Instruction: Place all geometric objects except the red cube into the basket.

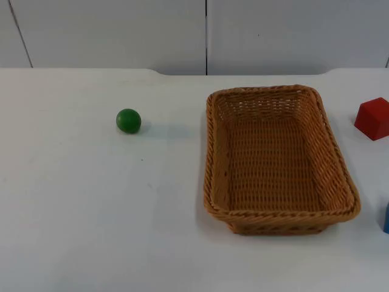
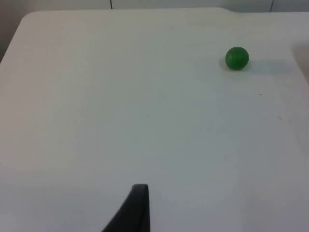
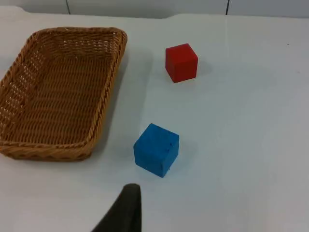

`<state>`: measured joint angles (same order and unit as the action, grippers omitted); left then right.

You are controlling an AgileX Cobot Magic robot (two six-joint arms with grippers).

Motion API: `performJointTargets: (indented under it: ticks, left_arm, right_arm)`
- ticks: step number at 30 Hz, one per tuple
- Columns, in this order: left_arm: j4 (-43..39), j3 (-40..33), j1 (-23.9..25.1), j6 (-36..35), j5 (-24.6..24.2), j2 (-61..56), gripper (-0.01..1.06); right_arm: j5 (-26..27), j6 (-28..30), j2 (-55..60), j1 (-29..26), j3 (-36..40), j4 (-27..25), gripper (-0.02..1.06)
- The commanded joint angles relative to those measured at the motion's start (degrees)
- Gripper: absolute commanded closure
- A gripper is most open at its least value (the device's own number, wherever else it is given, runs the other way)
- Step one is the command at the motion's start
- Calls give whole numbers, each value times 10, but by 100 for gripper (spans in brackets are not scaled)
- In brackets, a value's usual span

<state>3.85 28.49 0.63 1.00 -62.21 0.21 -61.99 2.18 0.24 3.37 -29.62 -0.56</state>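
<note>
Nearest, in the right wrist view: one black fingertip of the right gripper (image 3: pixel 126 209) over bare white table (image 3: pixel 251 145); can't tell if its fingers are apart or together. Same in the left wrist view: one fingertip of the left gripper (image 2: pixel 137 208) over bare table, finger state can't be told. Both arms wait, neither gripper holds anything.

Just past the right fingertip: blue cube (image 3: pixel 156 149), flat on the table, near the basket's (image 3: pixel 104 104) near corner but not touching it. In the top view the blue cube (image 1: pixel 386 218) sits cut off at the frame edge, right of the basket (image 1: pixel 214 158).

Basket is a brown wicker tray, rectangular, upright, nothing inside.

Further out: red cube (image 3: pixel 181 62), on the table beside the basket's far end, apart from it and well apart from the blue cube. In the top view the red cube (image 1: pixel 373 118) is right of the basket.

Green ball (image 1: pixel 128 120) is on the other side, left of the basket and well apart from it, on open table. In the left wrist view the green ball (image 2: pixel 237 58) is well beyond the fingertip.

Far end: table meets the grey wall (image 1: pixel 109 30).
</note>
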Motion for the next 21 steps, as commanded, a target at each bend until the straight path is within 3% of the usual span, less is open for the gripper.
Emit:
performJointTargets:
  ticks: [1,10,21]
  left_arm:
    - [5,1,1,-4,11,-2,0]
    - [31,58,1,-1,60,155,0]
    - [31,108,1,2,108,373,0]
  right_arm:
    - [15,0,-2,-4,-10,-10,-1]
    - [99,0,162,-4,-85,-25,-1]
    - [157,0,407,-4,-151,-26,-1]
